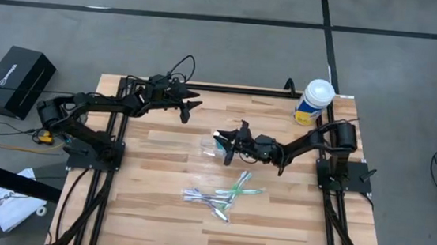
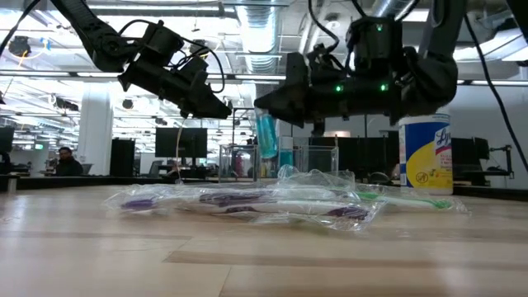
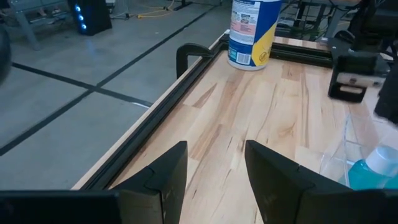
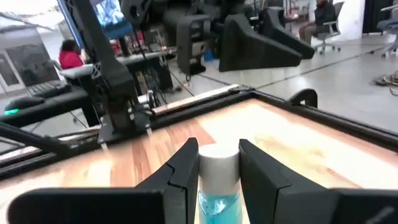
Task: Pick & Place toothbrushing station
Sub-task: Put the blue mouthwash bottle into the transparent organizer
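Note:
My right gripper (image 1: pixel 222 139) is at the table's middle, shut on a small blue tube with a white cap (image 2: pixel 266 136). The tube is up off the table, beside a clear plastic cup (image 1: pixel 207 146); whether its lower end is inside the cup I cannot tell. Several green and purple-white toothbrushes (image 1: pixel 220 197) in clear wrappers lie flat on the wood nearer the front edge. My left gripper (image 1: pixel 189 107) hangs open above the far left part of the table, nothing between its fingers (image 3: pixel 214 174). My right gripper pinches the blue tube between its two fingers by its white cap (image 4: pixel 217 163). The fingers come in about level from the table's right side. The tube is roughly upright, cap up, its blue body (image 2: pixel 266 140) hanging below the fingers, clear of the table.
A tall white-lidded yellow-and-blue canister (image 1: pixel 314 101) stands at the far right corner. A black rail with clamps (image 3: pixel 186 59) runs along the table's far edge. Bare wood lies at the table's left and front. A person sits in the room behind (image 2: pixel 64 161).

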